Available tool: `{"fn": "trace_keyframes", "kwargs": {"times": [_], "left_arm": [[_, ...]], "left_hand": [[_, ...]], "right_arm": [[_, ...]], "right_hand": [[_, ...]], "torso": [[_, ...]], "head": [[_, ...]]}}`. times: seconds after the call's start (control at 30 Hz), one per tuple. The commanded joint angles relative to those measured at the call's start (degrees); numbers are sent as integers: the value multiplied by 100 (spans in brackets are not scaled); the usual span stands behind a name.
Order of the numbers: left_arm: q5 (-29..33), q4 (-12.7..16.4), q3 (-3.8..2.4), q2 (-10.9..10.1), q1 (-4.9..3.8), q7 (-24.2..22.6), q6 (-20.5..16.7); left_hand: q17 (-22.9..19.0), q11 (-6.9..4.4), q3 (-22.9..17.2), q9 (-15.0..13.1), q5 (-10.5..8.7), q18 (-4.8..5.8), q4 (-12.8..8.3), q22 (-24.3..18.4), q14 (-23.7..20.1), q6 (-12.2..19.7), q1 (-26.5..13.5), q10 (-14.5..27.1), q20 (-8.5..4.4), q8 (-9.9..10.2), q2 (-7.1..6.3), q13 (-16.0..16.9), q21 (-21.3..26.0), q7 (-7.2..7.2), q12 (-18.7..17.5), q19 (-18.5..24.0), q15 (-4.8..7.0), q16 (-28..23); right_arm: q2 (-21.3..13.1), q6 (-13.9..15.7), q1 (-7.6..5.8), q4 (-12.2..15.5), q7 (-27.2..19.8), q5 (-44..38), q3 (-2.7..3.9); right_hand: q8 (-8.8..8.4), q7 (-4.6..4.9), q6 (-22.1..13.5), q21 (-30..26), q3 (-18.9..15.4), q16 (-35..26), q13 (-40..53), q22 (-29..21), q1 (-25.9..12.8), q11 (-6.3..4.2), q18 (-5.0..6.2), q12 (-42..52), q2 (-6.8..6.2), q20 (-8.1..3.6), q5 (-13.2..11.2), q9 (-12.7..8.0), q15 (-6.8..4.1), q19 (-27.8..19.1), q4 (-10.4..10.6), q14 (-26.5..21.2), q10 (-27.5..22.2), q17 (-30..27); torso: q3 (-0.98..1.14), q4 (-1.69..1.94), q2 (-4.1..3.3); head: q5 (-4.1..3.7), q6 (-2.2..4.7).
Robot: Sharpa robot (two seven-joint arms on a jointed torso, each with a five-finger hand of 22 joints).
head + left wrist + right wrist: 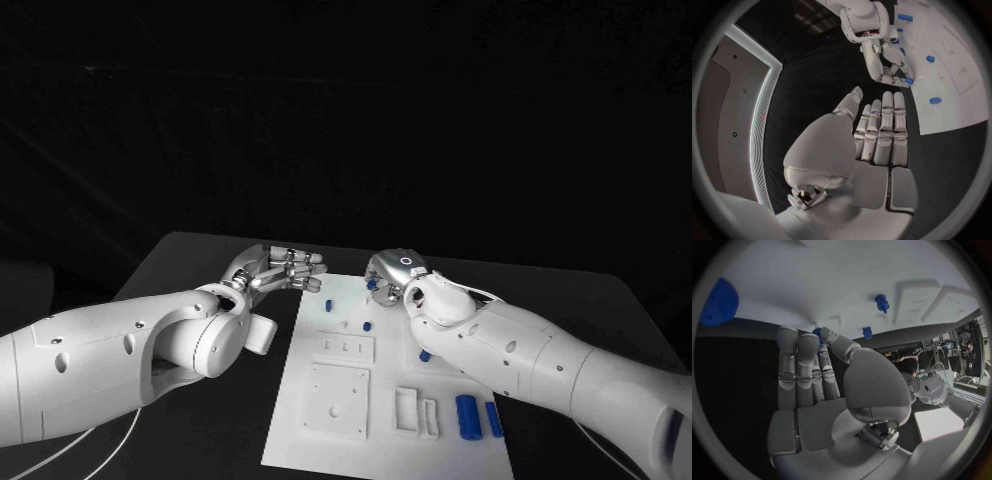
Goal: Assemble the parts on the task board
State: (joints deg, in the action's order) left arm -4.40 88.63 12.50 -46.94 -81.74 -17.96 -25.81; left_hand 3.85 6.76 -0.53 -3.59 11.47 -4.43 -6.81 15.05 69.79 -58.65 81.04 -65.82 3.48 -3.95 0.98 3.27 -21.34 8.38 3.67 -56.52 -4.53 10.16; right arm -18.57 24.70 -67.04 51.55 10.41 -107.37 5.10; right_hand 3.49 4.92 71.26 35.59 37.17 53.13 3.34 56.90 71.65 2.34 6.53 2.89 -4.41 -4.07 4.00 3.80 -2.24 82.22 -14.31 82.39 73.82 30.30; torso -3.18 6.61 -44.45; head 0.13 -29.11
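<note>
Fingers point(820, 335) of the right hand point(826, 390) lie nearly straight, side by side, their tips at a small blue part point(908, 81) near the far edge of the task board point(462, 450). The thumb seems to close toward that part, but whether it is truly pinched or only touched I cannot tell. Other blue parts stand on the board near it: a peg point(881, 302) and a low stud point(867, 331) beside the raised white blocks, and two longer cylinders point(466, 415) on the near right side of the board. A larger blue piece point(720, 302) sits off toward one side of the board.

The left hand point(873, 145) hovers just off the board's far left corner over the black tabletop point(942, 165), fingers straight and together, holding nothing.

To do this step well, I judge the right hand should settle thumb and fingertip squarely on opposite sides of the part before lifting, keep it upright, and lift straight. The left hand is best kept clear of the board's edge, ready to steady it.
</note>
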Motion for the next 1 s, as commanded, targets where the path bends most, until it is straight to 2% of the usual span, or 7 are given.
{"fn": "trace_keyframes", "kwargs": {"times": [0.03,0.37,0.8,0.9,1.0], "left_arm": [[-42,20,-7,15,-26,-18,85],[-55,22,-7,21,-46,-4,95],[-61,14,-7,32,-58,14,112],[-61,13,-7,33,-60,16,112],[-63,12,-7,32,-61,18,109]], "left_hand": [[-8,4,25,-4,-1,16,3,-6,-26,39,-37,47,4,14,13,6,21,3,-20,-38,-9,18],[-8,7,55,-4,-9,17,-9,-17,-29,40,-41,58,7,15,28,6,35,3,-20,-45,-10,16],[-8,7,55,-4,-9,17,-9,-17,-29,40,-41,58,7,15,28,6,35,3,-20,-45,-10,16],[-8,12,69,-4,-20,16,-8,-25,-29,40,-41,72,8,15,28,6,44,4,-20,-49,-13,17],[-8,12,69,-4,-20,16,-8,-25,-29,40,-41,72,8,15,28,6,44,4,-20,-49,-13,17]], "right_arm": [[13,40,-1,-26,39,-108,1],[49,-103,-1,-125,71,-123,1],[84,-118,-1,-222,108,-152,0],[94,-155,-1,-227,73,-116,-1],[102,-171,-1,-246,14,-31,-1]], "right_hand": [[16,8,38,-19,38,-28,9,5,40,9,93,43,-25,11,10,13,-42,40,-11,-3,39,-5],[14,19,0,-274,49,-53,8,150,38,24,97,43,-26,22,14,9,-28,78,-11,-6,-13,-35],[13,30,-33,-350,82,-62,7,191,44,42,101,41,-45,40,22,6,-10,103,-3,2,-61,-45],[6,67,-154,-387,86,-59,5,204,36,90,91,41,-76,75,29,-6,37,111,-1,10,-211,-49],[1,154,-481,-500,23,-67,0,165,-3,207,115,42,-207,143,144,-22,123,102,-2,6,-594,-63]], "torso": [[-9,-1,-9],[-16,-2,-18],[-28,1,-19],[-28,-2,-21],[-33,-2,-20]], "head": [[5,10],[4,16],[1,14],[0,13],[0,12]]}}
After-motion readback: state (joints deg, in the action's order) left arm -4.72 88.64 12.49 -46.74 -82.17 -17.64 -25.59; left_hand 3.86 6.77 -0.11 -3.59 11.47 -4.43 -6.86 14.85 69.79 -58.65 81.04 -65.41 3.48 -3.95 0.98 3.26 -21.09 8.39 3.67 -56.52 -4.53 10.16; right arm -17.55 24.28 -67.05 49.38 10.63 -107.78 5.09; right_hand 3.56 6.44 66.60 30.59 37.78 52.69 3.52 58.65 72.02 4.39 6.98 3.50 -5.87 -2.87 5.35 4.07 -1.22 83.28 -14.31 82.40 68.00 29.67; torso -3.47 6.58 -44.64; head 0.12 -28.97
